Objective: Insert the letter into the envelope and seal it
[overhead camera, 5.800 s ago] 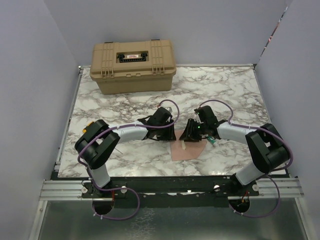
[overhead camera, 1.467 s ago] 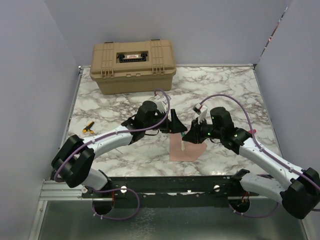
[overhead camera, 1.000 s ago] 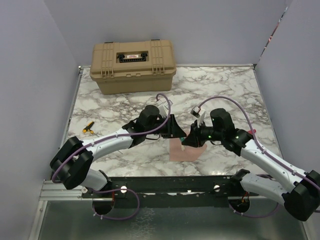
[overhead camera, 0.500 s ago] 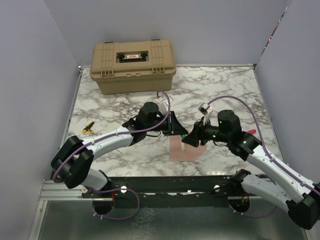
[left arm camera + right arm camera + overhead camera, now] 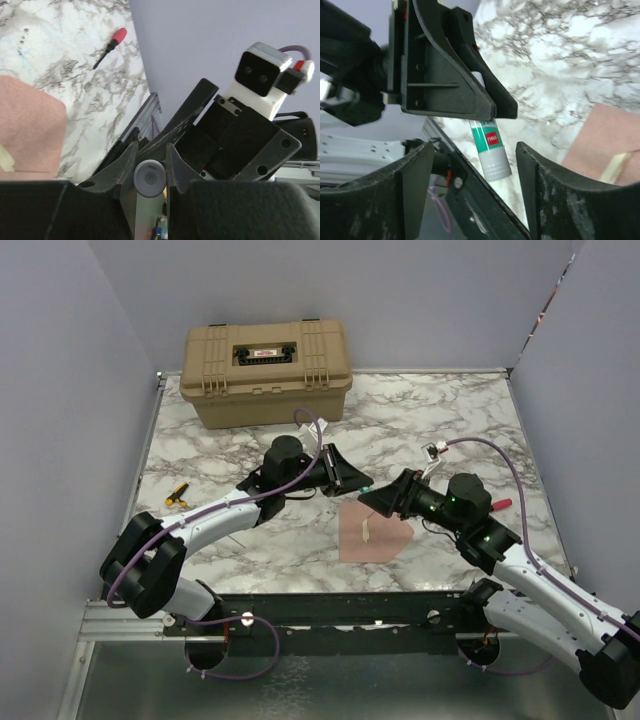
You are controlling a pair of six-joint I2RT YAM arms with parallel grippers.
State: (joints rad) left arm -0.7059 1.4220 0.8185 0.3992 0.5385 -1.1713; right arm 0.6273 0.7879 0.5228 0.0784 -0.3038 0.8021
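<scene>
Left end effector (image 5: 352,480) hangs over the bench (image 5: 450,420), tip to tip with the right end effector (image 5: 372,498). The envelope (image 5: 372,532) lies flat near the front edge, between the arms. From the left wrist, the left jaws pinch a glue stick (image 5: 149,178), seen cap-on. From the right wrist, the right end effector's fingers (image 5: 415,195) gape wide, clear of the glue stick. Whether the letter sits inside the envelope cannot be told.
</scene>
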